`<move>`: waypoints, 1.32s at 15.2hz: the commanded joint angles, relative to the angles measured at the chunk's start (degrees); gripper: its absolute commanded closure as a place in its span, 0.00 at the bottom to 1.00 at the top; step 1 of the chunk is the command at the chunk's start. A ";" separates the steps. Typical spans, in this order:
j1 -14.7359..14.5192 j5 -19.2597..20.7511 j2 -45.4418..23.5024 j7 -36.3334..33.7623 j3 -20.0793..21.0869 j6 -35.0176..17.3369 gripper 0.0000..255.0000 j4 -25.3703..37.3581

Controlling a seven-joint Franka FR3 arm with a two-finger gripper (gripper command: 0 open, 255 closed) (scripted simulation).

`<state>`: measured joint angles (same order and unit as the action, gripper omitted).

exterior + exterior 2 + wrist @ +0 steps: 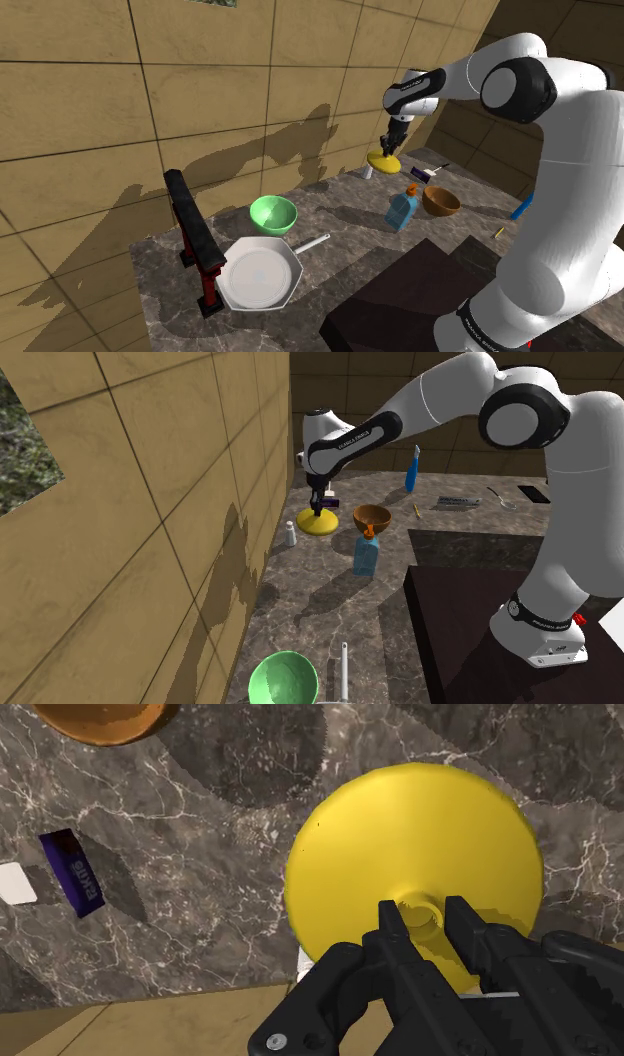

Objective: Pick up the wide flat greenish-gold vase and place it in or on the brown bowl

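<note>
The white arm reaches out over the dark marbled stone surface point(350, 215) toward the tan tiled wall point(200, 100); its black two-finger tool point(428, 922) points straight down, and the fingers point(395, 932) stand only narrowly apart, clasped on the short neck at the middle of the wide flat yellow vase point(415, 844). In the shoulder view the tool point(391, 138) sits right on top of the vase point(385, 159); the second exterior view shows the tool point(320, 502) and the vase point(320, 523) the same way. The vase seems to hang a little clear of the surface; from the wrist its shadow falls apart from it on the stone.

The round brown bowl point(372, 516) sits just beside the vase, on the side away from the wall; it is on the surface point(441, 201) and holds nothing that I can see. In front of it stands a blue bottle with an orange cap point(365, 555); a small white bottle point(291, 533) stands near the wall, close by the vase. A small purple box point(75, 874) lies flat beyond vase and bowl.

Farther along the surface are a green bowl point(272, 213), a white frying pan with an angular rim point(258, 275), and a black bar on a red stand point(195, 235); all sit well apart from the vase.
</note>
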<state>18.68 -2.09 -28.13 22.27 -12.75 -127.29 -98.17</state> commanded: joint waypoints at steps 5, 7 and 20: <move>4.74 -0.31 3.90 7.10 -1.88 -1.35 1.00 -4.84; 6.38 -0.49 4.77 9.52 -2.52 -1.54 1.00 -5.78; 17.97 -2.83 6.01 26.21 -6.51 -0.19 1.00 -5.14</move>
<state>35.68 -4.60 -21.78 47.09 -19.03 -127.68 -103.88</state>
